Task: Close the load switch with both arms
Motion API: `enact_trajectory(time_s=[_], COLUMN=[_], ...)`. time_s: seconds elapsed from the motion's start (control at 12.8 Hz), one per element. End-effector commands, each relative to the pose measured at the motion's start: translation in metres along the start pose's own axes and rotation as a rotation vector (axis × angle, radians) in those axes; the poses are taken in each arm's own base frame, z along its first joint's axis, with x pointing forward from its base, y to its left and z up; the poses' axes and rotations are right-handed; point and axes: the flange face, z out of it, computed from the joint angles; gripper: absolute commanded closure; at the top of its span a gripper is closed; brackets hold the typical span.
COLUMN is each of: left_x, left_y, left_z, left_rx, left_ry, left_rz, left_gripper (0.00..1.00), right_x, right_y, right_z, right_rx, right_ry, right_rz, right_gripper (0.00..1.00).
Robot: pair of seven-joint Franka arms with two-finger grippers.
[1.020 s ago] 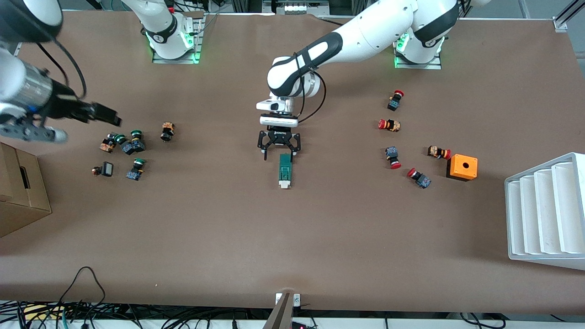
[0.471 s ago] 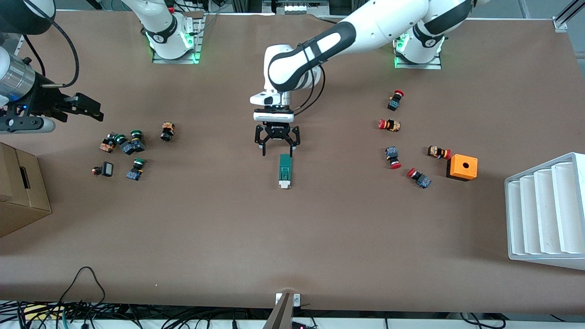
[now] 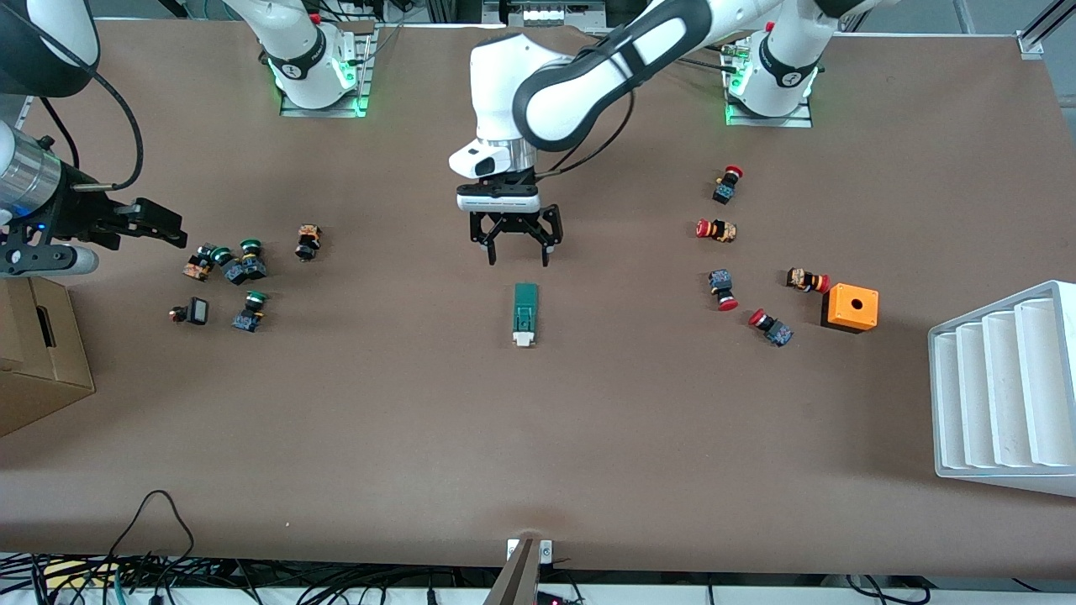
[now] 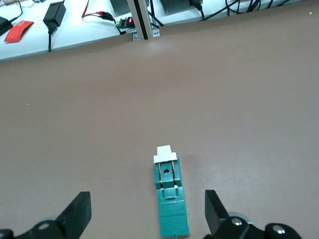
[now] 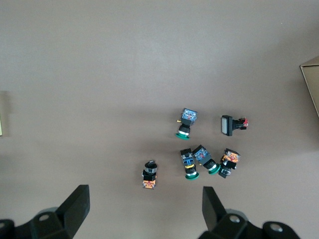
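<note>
The load switch (image 3: 525, 313) lies flat at the table's middle, dark green with its white end piece (image 3: 524, 339) toward the front camera. It also shows in the left wrist view (image 4: 170, 199). My left gripper (image 3: 519, 259) hangs open and empty above the table, over the spot just past the switch's green end; in its wrist view (image 4: 145, 219) the switch lies between the spread fingers, untouched. My right gripper (image 3: 155, 222) is open and empty in the air near the right arm's end of the table, beside a cluster of green-capped buttons (image 3: 235, 269). Its wrist view (image 5: 144, 214) looks down on them (image 5: 199, 162).
Several red-capped buttons (image 3: 721, 229) and an orange box with a hole (image 3: 849, 307) lie toward the left arm's end. A white stepped tray (image 3: 1004, 391) stands at that end's edge. A cardboard box (image 3: 38, 353) sits at the right arm's end.
My left gripper has lifted and drawn back from the switch's green end toward the bases, still open. My right gripper has pulled back toward its end of the table.
</note>
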Motion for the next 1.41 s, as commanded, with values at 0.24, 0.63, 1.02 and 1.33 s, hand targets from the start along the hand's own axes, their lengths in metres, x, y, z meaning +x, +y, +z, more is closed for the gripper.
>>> enact_trajectory(time_s=[0.24,0.63,1.02,1.33], left_x=[0.102,0.167,0.197,0.2], left_y=[-0.083,-0.211,-0.324,-0.402], left_z=[-0.041,-0.049,-0.067,-0.067], left_rx=[-0.055,-0.126,-0.124,-0.132], left_ry=[-0.185,-0.382,-0.611,-0.683], left_rz=[0.041,-0.021,-0.1,-0.142], left_gripper=[0.0,0.0,0.0,0.0], right_x=[-0.007,-0.004,-0.004,-0.004], right_y=[0.006,0.016,0.01,0.005], right_z=[-0.019,-0.013,-0.009,-0.009], right_rx=[-0.015,-0.061,-0.06,-0.06], right_ry=[-0.006,-0.021,-0.029,-0.026], right_rz=[0.004,-0.125,-0.12,-0.13], right_gripper=[0.0,0.0,0.0,0.0])
